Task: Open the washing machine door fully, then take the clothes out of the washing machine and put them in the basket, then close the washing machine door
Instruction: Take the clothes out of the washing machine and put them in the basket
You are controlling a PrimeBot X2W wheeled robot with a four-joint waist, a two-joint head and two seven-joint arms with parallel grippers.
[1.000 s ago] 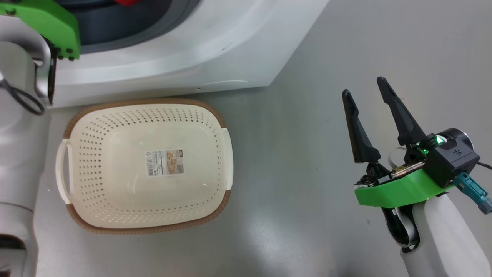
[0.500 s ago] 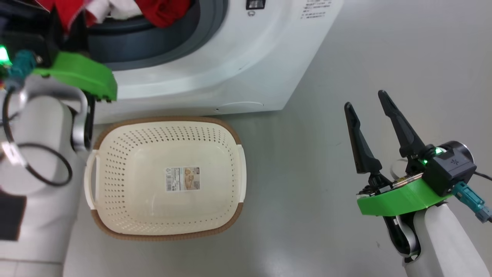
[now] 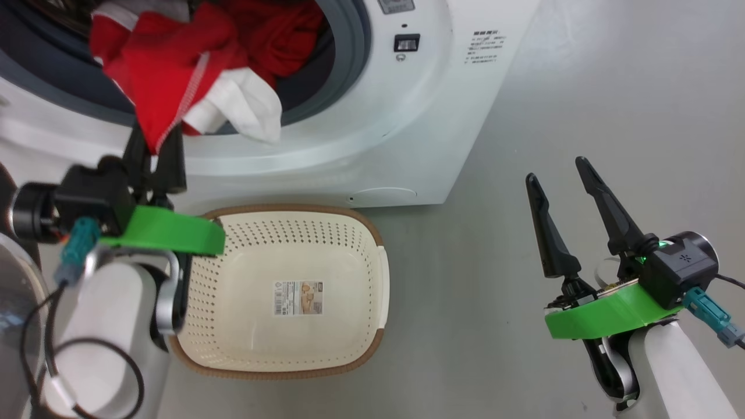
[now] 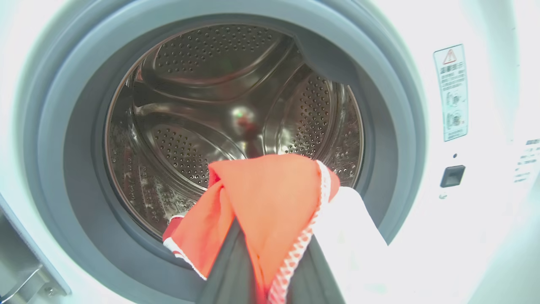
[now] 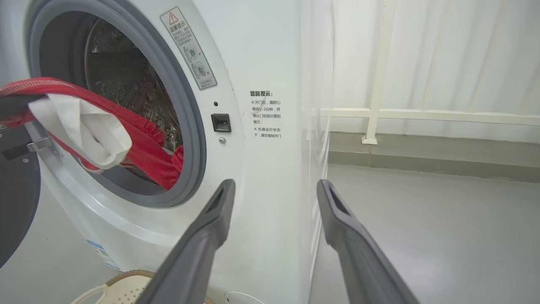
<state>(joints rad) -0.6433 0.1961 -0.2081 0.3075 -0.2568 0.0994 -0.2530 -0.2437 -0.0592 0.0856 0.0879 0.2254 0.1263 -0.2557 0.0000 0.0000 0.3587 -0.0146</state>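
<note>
The white washing machine (image 3: 407,116) stands with its mouth uncovered. Red clothes (image 3: 169,75) with white trim spill over the grey ring. My left gripper (image 3: 154,150) is shut on a red garment (image 4: 270,190) just outside the opening, above the basket's far left corner; the cloth drapes over its fingertips. More red fabric (image 5: 147,147) hangs from the drum. The cream basket (image 3: 381,291) with a brown rim sits on the floor in front of the machine, nothing in it but its paper label. The dark door (image 5: 17,202) is swung out to the left. My right gripper (image 3: 554,169) hangs open to the right, holding nothing.
Bare grey floor (image 3: 495,233) lies between the basket and my right arm. A white railing (image 5: 422,114) and curtain stand behind the machine's right side. The steel drum (image 4: 211,105) shows behind the held garment.
The head camera has shifted, bringing the drum into view. My left gripper has drawn back out of the drum with the red garment in it. The right gripper has risen a little, still open.
</note>
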